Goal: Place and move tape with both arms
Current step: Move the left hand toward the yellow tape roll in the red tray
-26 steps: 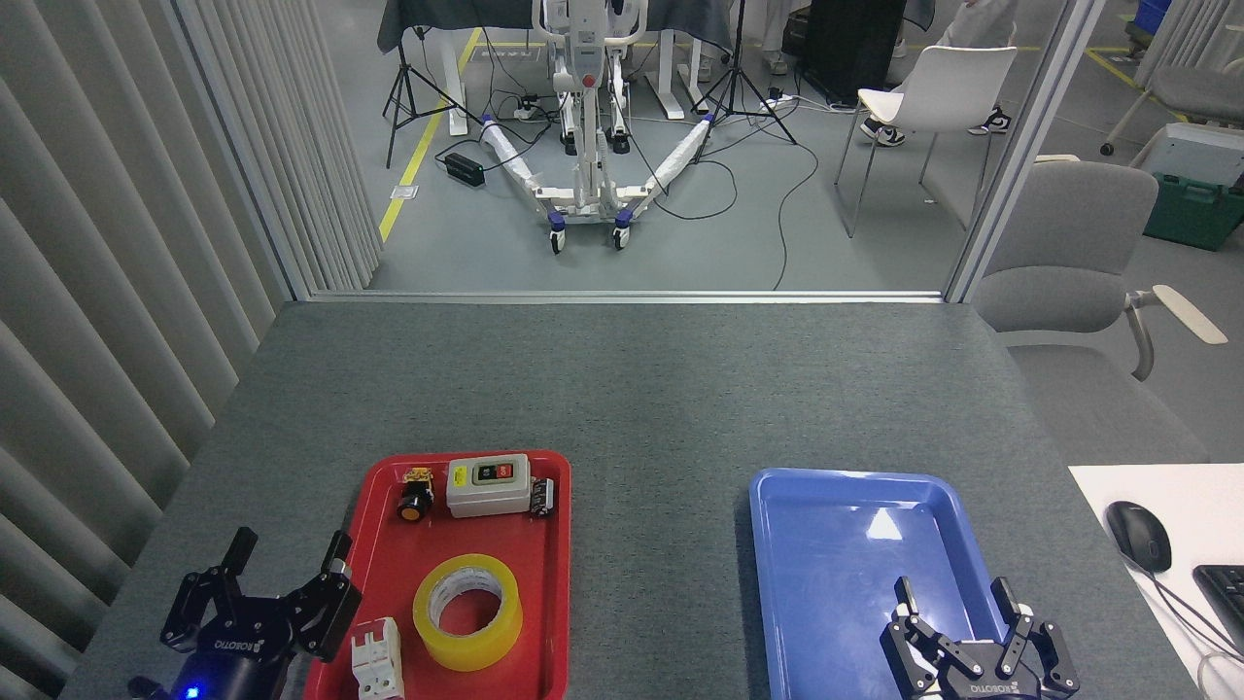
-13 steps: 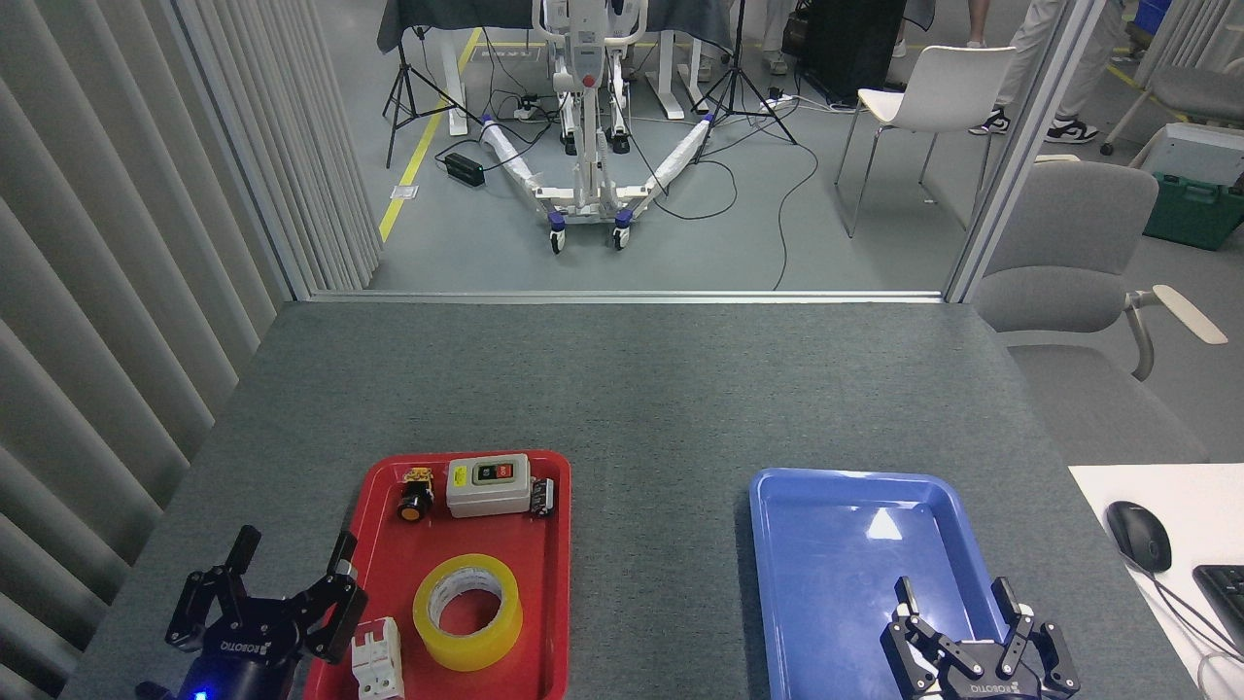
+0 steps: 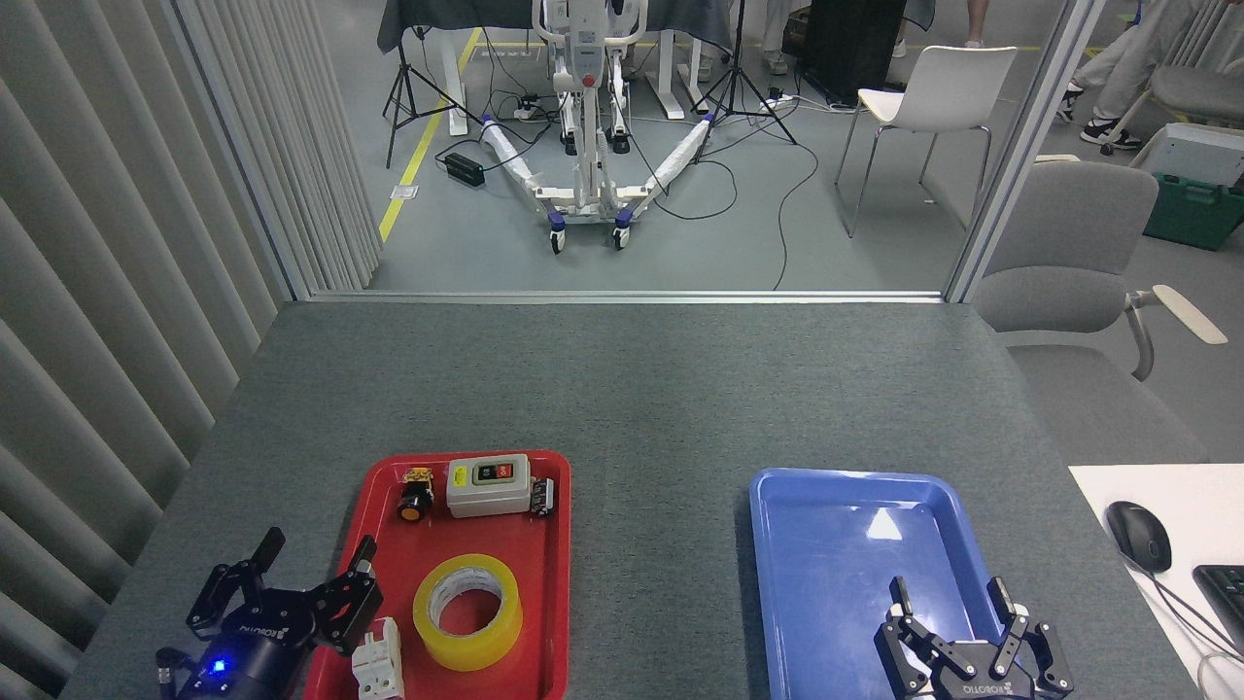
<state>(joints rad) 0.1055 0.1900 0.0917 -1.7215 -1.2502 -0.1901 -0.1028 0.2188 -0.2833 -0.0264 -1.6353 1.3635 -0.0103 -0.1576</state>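
The yellow tape roll [image 3: 467, 612] lies flat in the near half of a red tray [image 3: 544, 622], its whitish core facing up. My left gripper [image 3: 316, 549] stands open at the tray's near-left corner, its right finger over the tray rim, a short way left of the tape and not touching it. My right gripper [image 3: 952, 591] is open at the bottom right, over the near end of a blue tray [image 3: 836, 544] that holds nothing.
In the red tray lie a grey switch box [image 3: 489, 485], a black-and-yellow push button [image 3: 415, 499] and a white breaker [image 3: 376, 659]. A mouse [image 3: 1138, 534] and keyboard sit at the right edge. A grey chair [image 3: 1069, 282] stands beyond the table's right corner.
My left gripper has moved right and slightly lower, toward the red tray and the tape. The right gripper has barely shifted. The tape has not moved.
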